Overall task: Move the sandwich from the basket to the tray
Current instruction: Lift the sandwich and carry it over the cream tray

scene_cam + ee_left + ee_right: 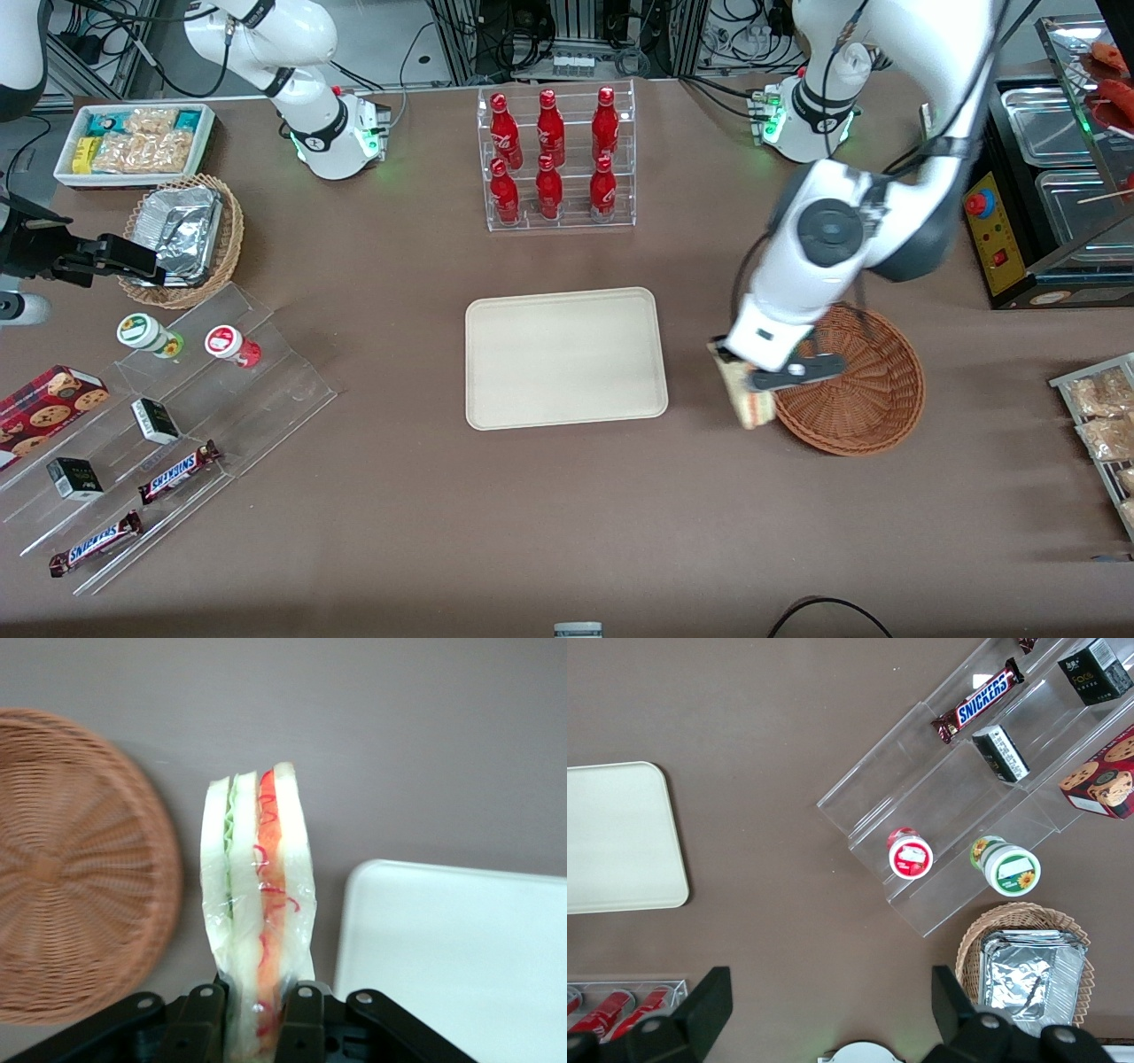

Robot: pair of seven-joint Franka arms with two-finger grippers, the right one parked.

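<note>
In the front view we see the left arm's gripper [742,377] in the right half of the frame, a little below the middle, just at the rim of the basket [873,390] on the side that faces the tray [565,357]. Its two fingers are closed on the sandwich [747,399], which hangs from them above the brown table [567,514], between the basket and the tray. The sandwich is out of the basket, and it is not over the tray; a strip of bare table lies between it and the tray's edge.

In the left wrist view the black fingers [301,1019] press the sandwich [259,904] from both sides at its lower end. We can see pale bread, a green layer and an orange-red layer, all in clear wrap. In this view the basket [80,868] has nothing in it, and one rounded corner of the tray [452,939] shows too.

The tray lies flat at the centre of the front view, with nothing on it. In the upper middle of that frame stands a clear rack with red bottles [551,155]. In the upper left we find a white bin of snack packets [137,142] and, just under it, a lighter wicker basket with a foil container [182,232]. In the lower left a clear stepped stand [177,425] carries two small cups, small dark boxes and two Snickers bars [177,471].
</note>
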